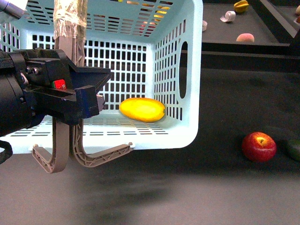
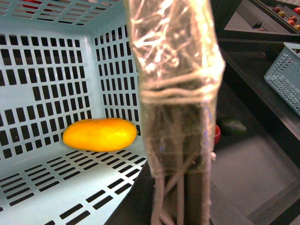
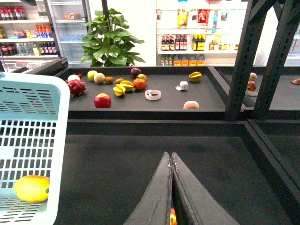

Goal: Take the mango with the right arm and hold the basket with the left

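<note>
The left gripper [image 1: 89,96] is closed around the basket's taped handle [image 1: 69,21], which runs upright through its dark blue jaws. In the left wrist view this handle [image 2: 174,93] fills the middle of the picture, its clear tape wrinkled and shiny. Below the jaws the handle's 2 ends curve back up to the near rim of the pale turquoise basket [image 1: 196,51].

The mango [image 1: 142,109] lies inside the basket, on the slotted bottom close to the corner where the back and right walls meet. It touches neither gripper.

The right gripper [image 3: 170,157] is well apart from the basket, above the dark counter [image 3: 117,178], and its 2 jaws are pressed together. A sliver of orange shows at their base, and I cannot tell what it is.

On the counter to the right of the basket sit a red apple [image 1: 258,146] and, just beside it at the edge of the front view, a dark green fruit [image 1: 294,150].
</note>
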You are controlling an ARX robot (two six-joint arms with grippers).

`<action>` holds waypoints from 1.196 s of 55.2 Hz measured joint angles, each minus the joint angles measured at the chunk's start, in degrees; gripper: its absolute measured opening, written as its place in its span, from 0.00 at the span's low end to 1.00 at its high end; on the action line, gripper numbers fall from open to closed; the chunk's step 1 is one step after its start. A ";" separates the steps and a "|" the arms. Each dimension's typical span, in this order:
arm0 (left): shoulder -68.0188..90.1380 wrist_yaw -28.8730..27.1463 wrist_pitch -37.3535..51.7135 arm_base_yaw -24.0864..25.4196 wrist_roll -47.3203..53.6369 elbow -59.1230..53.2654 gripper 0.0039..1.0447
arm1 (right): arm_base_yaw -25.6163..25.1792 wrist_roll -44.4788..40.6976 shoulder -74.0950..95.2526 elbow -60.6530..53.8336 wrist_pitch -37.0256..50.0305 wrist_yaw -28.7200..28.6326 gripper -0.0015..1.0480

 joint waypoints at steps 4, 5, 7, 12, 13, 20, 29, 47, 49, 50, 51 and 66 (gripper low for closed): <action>0.00 -0.02 0.00 0.00 0.02 0.00 0.08 | 0.00 0.00 -1.51 0.00 -1.46 -0.02 0.02; 0.00 -0.02 0.00 0.00 0.00 0.00 0.08 | 0.00 0.00 -1.79 0.00 -1.75 -0.02 0.02; 0.00 -0.02 0.00 0.00 0.00 0.00 0.08 | 0.00 0.00 -2.43 0.00 -2.38 -0.02 0.02; 0.00 0.00 0.00 0.00 0.02 0.00 0.08 | 0.00 0.02 -6.49 0.04 -7.78 -0.04 0.02; 0.00 0.02 0.00 0.00 0.02 0.00 0.08 | 0.00 -0.02 -8.20 0.04 -10.01 -0.15 0.02; 0.00 -0.04 0.00 0.00 -0.04 0.00 0.08 | 0.00 -0.02 -12.55 0.04 -12.70 -0.17 0.02; 0.00 0.02 0.00 0.00 0.11 0.00 0.08 | 0.00 -0.02 -12.55 0.04 -12.92 -0.15 0.02; 0.00 -0.02 0.00 0.00 0.00 0.00 0.08 | 0.00 -0.02 -12.57 0.04 -12.94 -0.15 0.02; 0.00 0.00 0.00 0.00 0.02 0.00 0.08 | 0.00 -0.02 -12.57 0.04 -12.94 -0.17 0.02; 0.00 0.00 0.00 0.00 0.02 0.00 0.08 | 0.00 -0.02 -12.57 0.04 -12.94 -0.17 0.02; 0.00 0.00 0.00 0.00 0.02 0.00 0.08 | 0.00 -0.02 -12.57 0.04 -12.94 -0.17 0.02; 0.00 -0.02 0.00 0.00 0.02 0.00 0.08 | 0.00 -0.13 -12.57 0.04 -12.94 -0.15 0.33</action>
